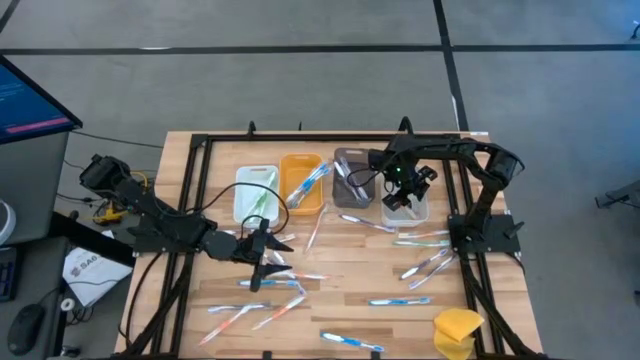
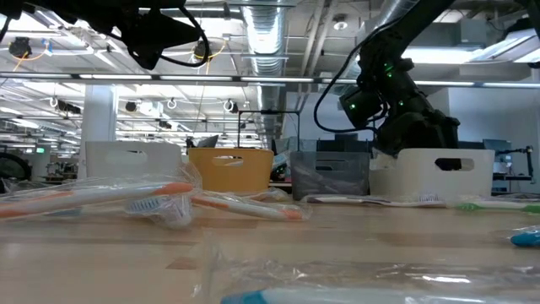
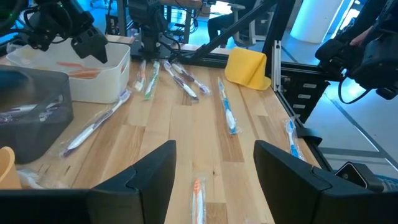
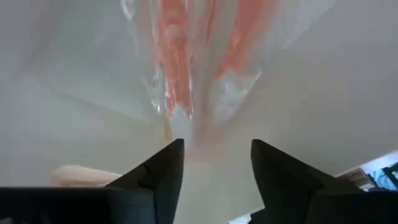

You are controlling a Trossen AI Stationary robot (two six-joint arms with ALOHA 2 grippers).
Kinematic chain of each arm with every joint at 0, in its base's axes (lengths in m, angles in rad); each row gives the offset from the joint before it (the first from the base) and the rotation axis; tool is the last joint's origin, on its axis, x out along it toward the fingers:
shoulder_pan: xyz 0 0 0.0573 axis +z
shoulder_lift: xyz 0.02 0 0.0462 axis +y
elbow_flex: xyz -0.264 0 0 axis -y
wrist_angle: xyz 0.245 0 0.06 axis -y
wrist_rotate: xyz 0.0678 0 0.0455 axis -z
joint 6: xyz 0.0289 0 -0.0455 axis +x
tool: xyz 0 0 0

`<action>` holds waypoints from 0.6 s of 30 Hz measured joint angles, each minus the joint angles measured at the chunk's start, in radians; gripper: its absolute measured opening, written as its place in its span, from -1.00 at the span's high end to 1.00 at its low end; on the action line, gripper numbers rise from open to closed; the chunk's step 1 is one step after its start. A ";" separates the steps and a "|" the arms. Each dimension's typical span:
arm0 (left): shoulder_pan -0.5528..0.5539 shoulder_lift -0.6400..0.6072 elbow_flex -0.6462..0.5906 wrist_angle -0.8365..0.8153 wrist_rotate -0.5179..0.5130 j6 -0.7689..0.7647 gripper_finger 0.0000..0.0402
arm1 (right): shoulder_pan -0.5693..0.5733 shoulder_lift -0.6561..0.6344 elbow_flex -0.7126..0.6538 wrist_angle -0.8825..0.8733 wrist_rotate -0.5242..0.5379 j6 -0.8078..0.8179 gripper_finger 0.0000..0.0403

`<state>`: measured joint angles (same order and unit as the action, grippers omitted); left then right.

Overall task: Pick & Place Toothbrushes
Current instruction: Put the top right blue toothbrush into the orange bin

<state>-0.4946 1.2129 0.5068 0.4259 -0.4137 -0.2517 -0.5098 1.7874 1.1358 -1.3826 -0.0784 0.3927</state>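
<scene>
— Starting left: where's our left tool (image 1: 262,262)?

— Over the worktop (image 1: 350,300), fingers spread, gripping nothing; toothbrushes (image 1: 400,301) lie scattered around it.

— And our right tool (image 1: 402,197)?

— In the white bin (image 1: 405,210), fingers apart, orange-handled wrapped brushes (image 4: 186,56) lying loose just past them.

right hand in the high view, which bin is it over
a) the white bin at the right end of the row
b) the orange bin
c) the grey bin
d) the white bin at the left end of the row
a: the right hand hangs over the white bin at the right end of the row, its fingers apart above orange-handled toothbrushes in the bin.
</scene>
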 joint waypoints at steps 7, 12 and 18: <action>0.000 0.000 0.000 0.000 0.000 0.000 -0.04 | 0.026 -0.001 0.065 -0.068 0.000 -0.003 -0.04; 0.000 0.000 0.000 0.000 0.000 0.004 -0.04 | 0.074 -0.001 0.161 -0.147 0.001 0.022 -0.06; 0.000 0.000 0.000 0.000 0.000 0.007 -0.04 | 0.163 -0.009 0.314 -0.186 0.027 0.026 -0.04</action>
<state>-0.4942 1.2129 0.5068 0.4259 -0.4137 -0.2447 -0.3469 1.7780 1.4501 -1.5687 -0.0516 0.4183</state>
